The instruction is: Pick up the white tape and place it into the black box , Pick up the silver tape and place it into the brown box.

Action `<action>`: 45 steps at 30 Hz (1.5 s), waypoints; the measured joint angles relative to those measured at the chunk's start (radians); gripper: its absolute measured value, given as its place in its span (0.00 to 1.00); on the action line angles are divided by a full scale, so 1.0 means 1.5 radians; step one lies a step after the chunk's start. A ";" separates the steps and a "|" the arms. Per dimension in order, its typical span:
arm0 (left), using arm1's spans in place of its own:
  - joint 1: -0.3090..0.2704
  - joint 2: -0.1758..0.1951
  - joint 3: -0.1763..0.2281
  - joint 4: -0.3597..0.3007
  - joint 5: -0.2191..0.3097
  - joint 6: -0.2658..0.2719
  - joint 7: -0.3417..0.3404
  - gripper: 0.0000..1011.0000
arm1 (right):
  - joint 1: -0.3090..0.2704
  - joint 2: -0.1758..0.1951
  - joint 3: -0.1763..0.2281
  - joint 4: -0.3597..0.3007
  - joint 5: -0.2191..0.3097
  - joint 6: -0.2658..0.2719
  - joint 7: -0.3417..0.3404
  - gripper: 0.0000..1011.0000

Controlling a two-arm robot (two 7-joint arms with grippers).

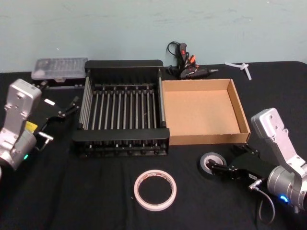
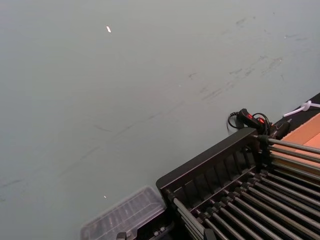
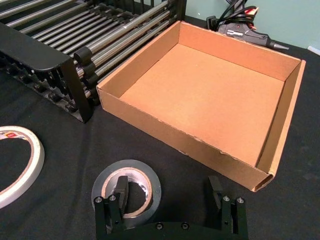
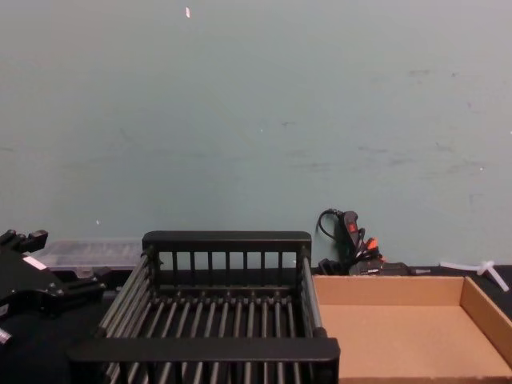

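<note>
Black cloth covers the surface (image 1: 96,201). Head view: small thick dull silver-grey tape roll (image 1: 209,164) lies flat near the front-right part of the surface, just in front of the shallow tan cardboard box (image 1: 201,111). Right end effector (image 1: 221,168) sits low at the roll, reaching in from the right edge side; its fingers are spread, one looks to be inside the core. Wide thin whitish tape ring (image 1: 155,189) lies flat near the front edge, about centre, in front of the black slatted plastic crate (image 1: 122,109), untouched. Left end effector (image 1: 67,111) hangs off the crate's left side, well apart from both tapes; jaws wide open.

Left wrist view: crate rim (image 2: 210,165), wall, and a clear plastic case (image 2: 122,217) beside it. No tape here.

Right wrist view: key relation. The silver roll (image 3: 127,187) is offset to one side of the open right end effector (image 3: 170,200); one finger (image 3: 121,189) stands in the roll's hole, the other finger (image 3: 216,192) is outside, apart from the roll. Nothing gripped yet. Closing would likely pinch one wall of the roll. Tan box (image 3: 200,95) lies straight beyond, just behind the roll, so a short lift and forward carry should do. White ring (image 3: 20,165) off to the side.

Chest view: crate (image 4: 228,320) centre, tan box (image 4: 400,328) to its right, both empty. Left end effector (image 4: 36,292) beside the crate.
</note>
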 joint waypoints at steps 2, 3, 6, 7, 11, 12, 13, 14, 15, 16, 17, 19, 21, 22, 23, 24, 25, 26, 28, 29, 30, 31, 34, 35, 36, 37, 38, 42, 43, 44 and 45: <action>0.000 0.000 0.000 0.000 0.000 0.000 0.000 0.99 | 0.000 0.000 0.000 0.000 0.000 0.000 0.000 0.99; 0.000 0.000 0.000 0.000 0.000 0.000 0.000 0.99 | 0.000 0.000 0.000 0.000 0.000 0.000 0.000 0.97; 0.000 0.000 0.000 0.000 0.000 0.000 0.000 0.99 | 0.000 0.000 0.000 0.000 0.001 0.000 0.000 0.94; 0.000 0.000 0.000 0.000 0.000 0.000 0.000 0.99 | 0.000 0.000 0.000 0.000 0.001 0.000 0.000 0.91; 0.000 0.000 0.000 0.000 0.000 0.000 0.000 0.99 | 0.000 0.001 0.000 0.000 0.001 0.000 0.000 0.83; 0.000 0.000 0.000 0.000 0.000 0.000 0.000 0.99 | 0.000 0.001 0.000 0.000 0.001 0.000 0.000 0.77; 0.000 0.000 0.000 0.000 0.000 0.000 0.000 0.99 | 0.000 0.001 -0.001 0.000 0.002 0.000 0.000 0.75; 0.000 0.000 0.000 0.000 0.000 0.000 0.000 0.99 | 0.000 0.001 -0.001 0.000 0.002 0.000 0.000 0.73; 0.000 0.000 0.000 0.000 0.000 0.000 0.000 0.99 | 0.000 0.001 -0.001 0.000 0.002 0.000 0.000 0.70; 0.000 0.000 0.000 0.000 0.000 0.000 0.000 0.99 | 0.000 0.001 -0.001 0.000 0.002 0.000 -0.001 0.65; 0.000 0.000 0.000 0.000 0.000 0.000 0.000 0.99 | 0.000 0.001 -0.001 0.000 0.002 0.000 -0.001 0.63; 0.000 0.000 0.000 0.000 0.000 0.000 0.000 0.99 | 0.000 0.001 -0.001 0.000 0.002 0.000 -0.001 0.57; 0.000 0.000 0.000 0.000 0.000 0.000 0.000 0.99 | 0.000 0.001 -0.001 0.000 0.002 0.000 -0.001 0.47; 0.000 0.000 0.000 0.000 0.000 0.000 0.000 0.99 | 0.000 0.001 -0.001 -0.001 0.002 0.000 -0.001 0.45; 0.000 0.000 0.000 0.000 0.000 0.000 0.000 0.99 | 0.000 0.001 -0.001 -0.001 0.002 0.000 -0.001 0.45; 0.000 0.000 0.000 0.000 0.000 0.000 0.000 0.99 | 0.000 0.001 -0.001 -0.001 0.002 0.000 -0.001 0.41; 0.000 0.000 0.000 0.000 0.000 0.000 0.000 0.99 | 0.000 0.001 -0.001 -0.001 0.002 0.000 -0.001 0.37; 0.000 0.000 0.000 0.000 0.000 0.000 0.000 0.99 | 0.000 0.001 -0.001 -0.001 0.002 0.000 -0.001 0.33; 0.000 0.000 0.000 0.000 0.000 0.000 0.000 0.99 | 0.000 0.001 -0.001 -0.001 0.002 0.000 -0.001 0.30; 0.000 0.000 0.000 0.000 0.000 0.000 0.000 0.99 | 0.000 0.001 -0.001 -0.001 0.002 0.000 -0.001 0.23; 0.000 0.000 0.000 0.000 0.000 0.000 0.000 0.99 | 0.000 0.001 -0.001 -0.001 0.002 0.000 -0.001 0.21; 0.000 0.000 0.000 0.000 0.000 0.000 0.000 0.99 | 0.000 0.001 -0.001 -0.001 0.002 0.000 -0.001 0.19; 0.000 0.000 0.000 0.000 0.000 0.000 0.000 0.99 | 0.000 0.001 -0.001 -0.001 0.003 0.000 -0.001 0.15; 0.000 0.000 0.000 0.000 0.000 0.000 0.000 0.99 | 0.000 0.001 -0.001 -0.001 0.003 0.000 -0.001 0.15; 0.000 0.000 0.000 0.000 0.000 0.000 0.000 0.99 | 0.000 0.001 -0.001 -0.001 0.003 0.000 -0.001 0.15; 0.000 0.000 0.000 0.000 0.000 0.000 0.000 0.99 | 0.000 0.001 -0.001 -0.001 0.003 0.000 -0.001 0.15; 0.000 0.000 0.000 0.000 0.000 0.000 0.000 0.99 | 0.000 0.001 -0.001 -0.001 0.003 0.000 -0.001 0.15; 0.000 0.000 0.000 0.000 0.000 0.000 0.000 0.99 | -0.001 0.000 0.002 -0.001 0.003 -0.002 0.003 0.15; 0.000 0.000 0.000 0.000 0.000 0.000 0.000 0.99 | -0.001 0.000 0.003 -0.001 0.003 -0.003 0.004 0.15; 0.000 0.000 0.000 0.000 0.000 0.000 0.000 0.99 | -0.003 -0.001 0.005 -0.003 0.003 -0.006 0.008 0.15; 0.000 0.000 0.000 0.000 0.000 0.000 0.000 0.99 | -0.003 0.000 0.006 -0.004 0.004 -0.008 0.010 0.15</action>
